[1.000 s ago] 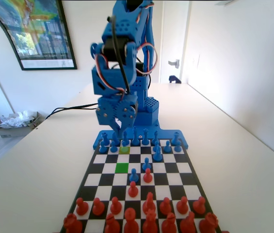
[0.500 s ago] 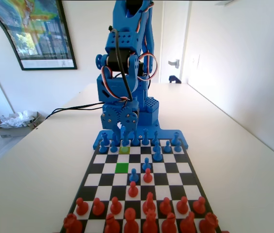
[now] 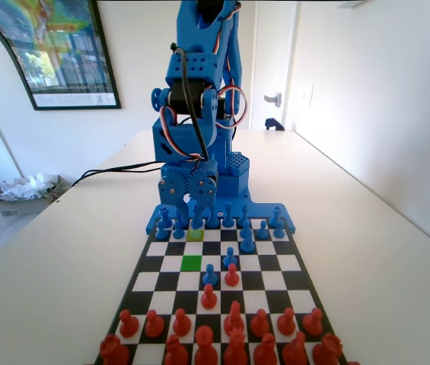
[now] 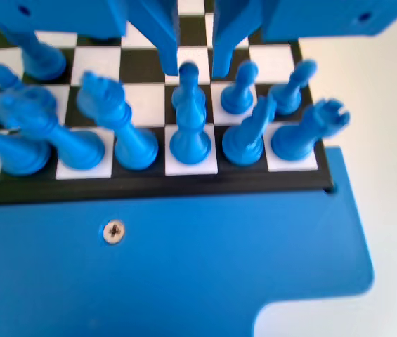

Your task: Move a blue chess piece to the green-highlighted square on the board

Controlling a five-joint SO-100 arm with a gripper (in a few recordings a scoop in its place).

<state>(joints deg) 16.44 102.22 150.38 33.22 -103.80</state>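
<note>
**boardwatcher:** The blue chess piece [image 4: 189,71] it seems to be going for is a pawn in the blue pawn row, one square in from the tall back-row piece [image 4: 190,130]. In the wrist view that pawn's head sits right below the gap between the two jaws. The claw [image 4: 195,67] is partly open, jaws apart on either side of the head, not gripping anything as far as I can see.

**so100_tinkerer:** Agreed, nothing in it yet. In the fixed view the claw [image 3: 190,204] hangs low over the blue end of the board [image 3: 144,266]. The green-highlighted square [image 3: 191,262] is a couple of rows nearer the red side from there, bare, with the duller olive square [image 3: 195,235] back in the blue pawn row.

**boardwatcher:** What worries me is the crowding. There's a neighbour pawn [image 4: 239,91] just beside the target, on its right in the wrist view, and the back-row piece right behind it. If the jaws drop a bit off-centre, I reckon one jaw lands on a head or nudges the neighbour over.

**so100_tinkerer:** Yep, and the round head is slippery-looking plastic. Pinch too high and it probably squirts out or tilts mid-lift, then clips the back-row piece. The wrist view is also blurry, so hard to judge how well it's centred.
</note>
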